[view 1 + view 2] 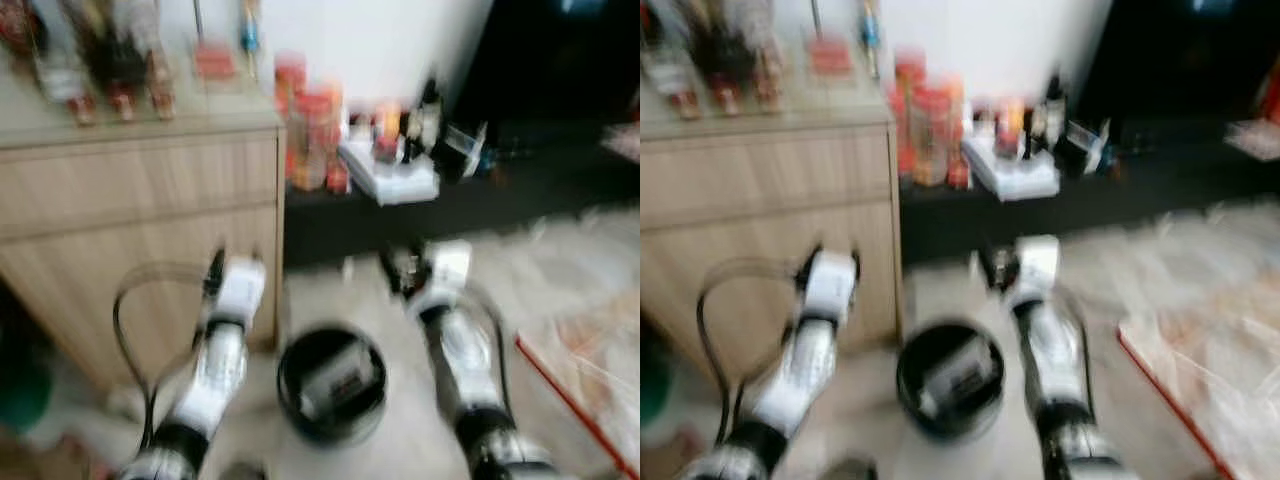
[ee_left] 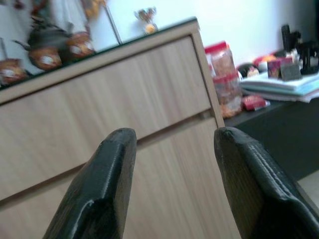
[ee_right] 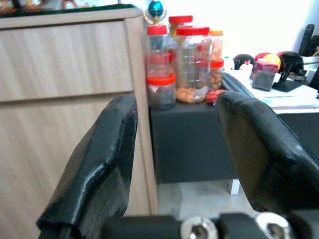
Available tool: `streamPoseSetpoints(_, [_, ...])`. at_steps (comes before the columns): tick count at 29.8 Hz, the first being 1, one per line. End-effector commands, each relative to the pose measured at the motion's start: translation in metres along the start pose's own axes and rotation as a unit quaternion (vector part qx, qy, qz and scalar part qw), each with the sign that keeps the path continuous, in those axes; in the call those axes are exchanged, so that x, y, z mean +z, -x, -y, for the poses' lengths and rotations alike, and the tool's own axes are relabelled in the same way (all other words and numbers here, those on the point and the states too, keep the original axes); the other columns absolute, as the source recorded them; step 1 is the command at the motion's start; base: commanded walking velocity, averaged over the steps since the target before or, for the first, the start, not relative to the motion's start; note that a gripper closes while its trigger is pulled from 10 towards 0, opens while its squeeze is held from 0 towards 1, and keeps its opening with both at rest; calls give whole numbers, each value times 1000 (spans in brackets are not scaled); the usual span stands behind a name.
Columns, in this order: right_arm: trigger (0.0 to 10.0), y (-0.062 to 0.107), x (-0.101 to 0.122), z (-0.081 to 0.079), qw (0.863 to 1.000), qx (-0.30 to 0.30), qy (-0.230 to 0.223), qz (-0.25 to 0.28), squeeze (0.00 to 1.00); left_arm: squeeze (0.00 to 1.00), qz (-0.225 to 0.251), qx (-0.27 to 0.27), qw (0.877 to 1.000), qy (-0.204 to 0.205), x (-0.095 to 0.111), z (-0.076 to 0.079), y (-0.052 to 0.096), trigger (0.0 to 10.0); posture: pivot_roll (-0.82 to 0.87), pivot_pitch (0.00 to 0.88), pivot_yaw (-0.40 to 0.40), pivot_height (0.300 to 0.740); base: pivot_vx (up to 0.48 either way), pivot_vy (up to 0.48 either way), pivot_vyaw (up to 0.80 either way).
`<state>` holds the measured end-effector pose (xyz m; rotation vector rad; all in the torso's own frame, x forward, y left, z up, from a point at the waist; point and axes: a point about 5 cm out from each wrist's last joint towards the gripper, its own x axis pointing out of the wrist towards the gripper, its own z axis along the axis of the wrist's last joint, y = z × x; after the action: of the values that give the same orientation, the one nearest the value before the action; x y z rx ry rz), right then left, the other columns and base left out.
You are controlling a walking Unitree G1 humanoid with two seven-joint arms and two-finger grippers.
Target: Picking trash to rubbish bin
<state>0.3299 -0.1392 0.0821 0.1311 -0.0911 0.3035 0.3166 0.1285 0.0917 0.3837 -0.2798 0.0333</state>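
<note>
The head views are blurred. A round black rubbish bin (image 1: 332,385) stands on the pale floor between my two arms, with a pale piece of trash (image 1: 338,380) lying inside it. My left gripper (image 2: 172,134) is raised in front of the wooden cabinet (image 2: 124,114), open, with nothing between its fingers. My right gripper (image 3: 177,99) is also open and empty, held above the floor and pointing toward the low black shelf (image 3: 192,139). Both arms reach forward, one on each side of the bin (image 1: 950,378).
The wooden cabinet (image 1: 140,220) stands at the left with bottles on top. The low black shelf (image 1: 420,215) beside it carries red-lidded jars (image 3: 187,64) and papers. A clear-topped table with a red edge (image 1: 590,370) stands at the right.
</note>
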Motion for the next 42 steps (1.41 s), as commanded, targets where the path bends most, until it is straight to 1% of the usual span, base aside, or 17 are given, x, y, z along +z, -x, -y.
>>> streamPoseSetpoints(1, [10000, 1, 0, 3, 1000, -8, -1, 3, 0, 0, 10, -10, 1000, -3, 5, 2, -4, 10000, 199, 0, -87, 740, -247, 0, 0])
streamPoseSetpoints(4, [10000, 2, 0, 3, 1000, -14, -3, 3, 0, 0, 11, -15, 1000, -4, 5, 3, -4, 10000, 199, 0, -87, 740, -246, 0, 0])
streamPoseSetpoints(5, [10000, 2, -1, 3, 1000, -17, -5, 4, 0, 0, 12, -17, 1000, -5, 6, 2, -5, 10000, 208, 0, -70, 740, -244, 0, 0])
streamPoseSetpoints(14, [10000, 2, -3, 0, 999, -31, -17, 9, 0, 0, 13, -22, 1000, -11, 6, -6, -11, 10000, 209, 0, -34, 740, -245, 0, 0])
streamPoseSetpoints(29, [10000, 2, -1, 5, 999, -45, -16, 15, 0, 0, 13, -33, 999, -5, 8, 0, -12, 10000, 202, 0, -26, 740, -243, 0, 0])
streamPoseSetpoints(32, [10000, 3, -1, 7, 999, -49, -14, 12, 0, 0, -4, -34, 999, 0, 3, 0, -11, 10000, 201, 0, -32, 740, 0, 0, 0])
streamPoseSetpoints(35, [10000, 5, -4, 10, 998, -55, -14, 3, 0, 0, -40, -24, 999, 16, -8, -2, -8, 10000, 202, 0, -40, 740, 0, 0, 0])
streamPoseSetpoints(36, [10000, 8, -8, 14, 998, -64, -13, -8, 0, 0, -67, -28, 997, 13, -17, -2, -5, 10000, 202, 0, -40, 740, 0, 0, 0])
streamPoseSetpoints(38, [10000, 9, -9, 15, 998, -67, -12, -12, 0, 0, -75, -31, 997, 11, -20, -2, -3, 10000, 202, 0, -40, 740, 0, 0, 0])
streamPoseSetpoints(39, [10000, 12, -13, 21, 996, -80, -17, -26, 0, 0, -105, -48, 993, 7, -31, -1, 4, 10000, 205, 0, -49, 740, 0, 0, 0])
streamPoseSetpoints(41, [10000, 14, -15, 23, 996, -86, -18, -33, 0, 0, -118, -56, 991, 5, -35, 0, 7, 10000, 205, 0, -49, 740, 0, 0, 0])
streamPoseSetpoints(42, [10000, 17, -19, 26, 994, -94, -18, -46, 0, 0, -138, -64, 988, 8, -41, 0, 11, 10000, 202, 0, -53, 740, 0, 0, 0])
